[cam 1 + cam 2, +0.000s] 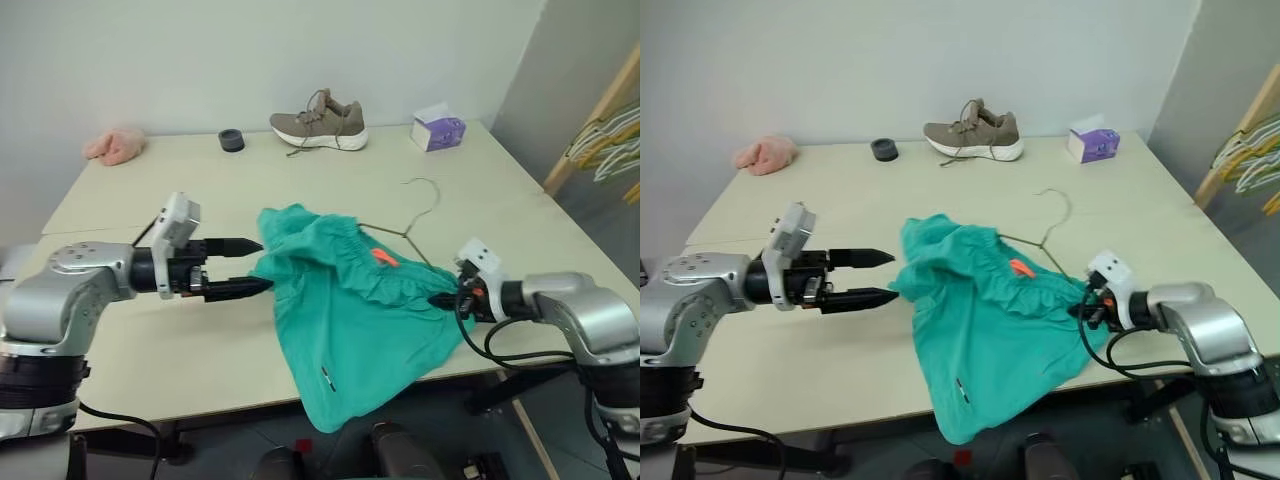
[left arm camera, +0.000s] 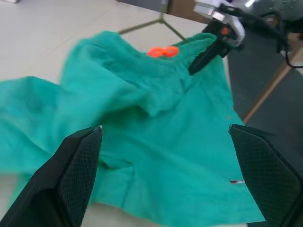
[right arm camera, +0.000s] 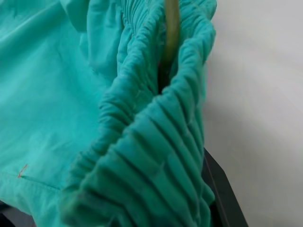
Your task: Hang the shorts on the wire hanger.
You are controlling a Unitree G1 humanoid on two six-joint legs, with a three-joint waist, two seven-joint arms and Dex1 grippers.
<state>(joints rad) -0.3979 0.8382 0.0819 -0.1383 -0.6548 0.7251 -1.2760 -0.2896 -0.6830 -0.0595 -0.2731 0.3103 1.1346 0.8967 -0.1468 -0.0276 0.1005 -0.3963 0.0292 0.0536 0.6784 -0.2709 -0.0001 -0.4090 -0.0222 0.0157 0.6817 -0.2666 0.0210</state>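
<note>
The teal shorts (image 1: 350, 320) lie bunched at the table's front, one leg hanging over the edge, with an orange tag (image 1: 384, 258) showing at the waistband. The olive wire hanger (image 1: 425, 200) lies behind them, its hook free and its frame running under the fabric. In the right wrist view the wire (image 3: 171, 28) enters the gathered waistband. My right gripper (image 1: 445, 298) is shut on the waistband's right end. At the shorts' left edge my left gripper (image 1: 266, 264) is wide open, its fingertips right at the fabric, holding nothing.
A tan sneaker (image 1: 318, 122), a small black ring (image 1: 231, 140), a purple tissue box (image 1: 438, 130) and a pink cloth (image 1: 115, 146) sit along the table's far side. Clustered hangers (image 1: 610, 135) hang on a wooden rack at the right.
</note>
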